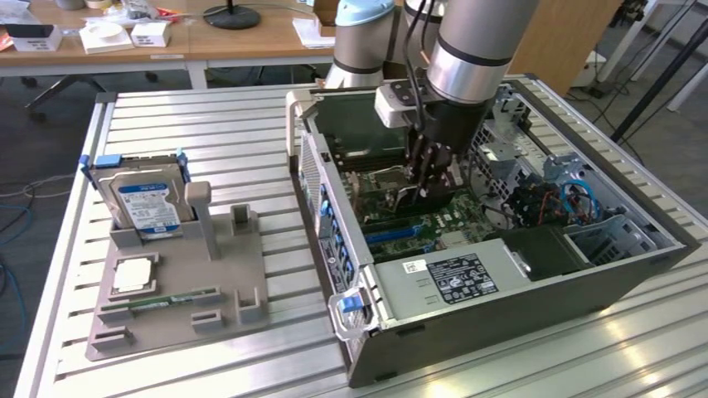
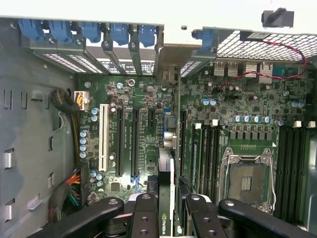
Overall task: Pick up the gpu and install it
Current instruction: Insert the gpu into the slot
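The gpu [image 2: 170, 173] is seen edge-on in the wrist view, a thin card with a small green logo near the fingers. It stands upright over the motherboard's long black expansion slots [image 2: 134, 144]. Its silvery bracket end [image 2: 169, 54] points toward the rear slot openings of the case. My gripper [image 2: 171, 210] is shut on the card, with a black finger [image 2: 144, 213] on either side. In the exterior view the gripper [image 1: 427, 178] reaches down into the open computer case [image 1: 498, 332], close above the motherboard. I cannot tell whether the card touches a slot.
A grey fixture [image 1: 182, 290] left of the case holds a hard drive [image 1: 147, 203] with a blue-white label, a square chip [image 1: 133, 274] and a green memory stick [image 1: 166, 300]. In the case are a power supply [image 1: 453, 282], a CPU socket [image 2: 247, 181], cables and drive cages.
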### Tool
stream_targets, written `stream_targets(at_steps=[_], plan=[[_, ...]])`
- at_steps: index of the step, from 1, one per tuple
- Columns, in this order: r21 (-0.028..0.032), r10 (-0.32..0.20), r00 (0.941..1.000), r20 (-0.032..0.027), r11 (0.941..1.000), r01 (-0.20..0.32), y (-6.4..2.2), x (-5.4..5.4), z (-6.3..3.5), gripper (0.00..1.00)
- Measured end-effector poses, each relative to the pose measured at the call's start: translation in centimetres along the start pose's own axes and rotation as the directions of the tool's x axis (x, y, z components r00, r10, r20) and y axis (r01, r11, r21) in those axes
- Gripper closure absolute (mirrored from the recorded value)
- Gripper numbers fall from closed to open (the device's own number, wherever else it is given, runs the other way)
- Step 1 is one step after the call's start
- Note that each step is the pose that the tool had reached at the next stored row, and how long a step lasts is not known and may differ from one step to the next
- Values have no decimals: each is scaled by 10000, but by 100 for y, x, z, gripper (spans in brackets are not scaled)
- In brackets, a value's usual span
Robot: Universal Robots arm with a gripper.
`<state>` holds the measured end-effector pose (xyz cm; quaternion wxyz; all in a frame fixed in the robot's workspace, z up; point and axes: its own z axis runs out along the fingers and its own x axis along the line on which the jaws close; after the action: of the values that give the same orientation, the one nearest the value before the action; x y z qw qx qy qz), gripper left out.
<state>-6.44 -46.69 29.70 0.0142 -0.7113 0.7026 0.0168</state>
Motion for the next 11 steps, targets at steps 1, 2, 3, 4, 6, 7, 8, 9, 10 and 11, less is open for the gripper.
stream_targets(at_steps=[1, 2, 3, 4, 6, 7, 8, 9, 10, 11], plan=[[-1, 0, 10000, -2, 10000, 0, 0, 0, 1, 74], [0, 1, 10000, -1, 10000, -1, 1, 1, 4, 74], [1, 4, 10000, 1, 10000, -4, 6, 0, 7, 74], [1, 3, 10000, 0, 10000, -3, 10, 0, 8, 74], [0, 0, 10000, -1, 10000, 0, 10, 0, 9, 74], [0, 0, 10000, -1, 10000, 0, 11, 0, 9, 74], [0, 0, 10000, 0, 10000, 0, 11, 0, 9, 74], [2, 1, 10000, 3, 10000, -1, 11, -2, 12, 74], [2, 1, 10000, 5, 10000, -1, 11, -6, 14, 74], [2, 1, 10000, 3, 10000, -1, 11, -9, 14, 74]])
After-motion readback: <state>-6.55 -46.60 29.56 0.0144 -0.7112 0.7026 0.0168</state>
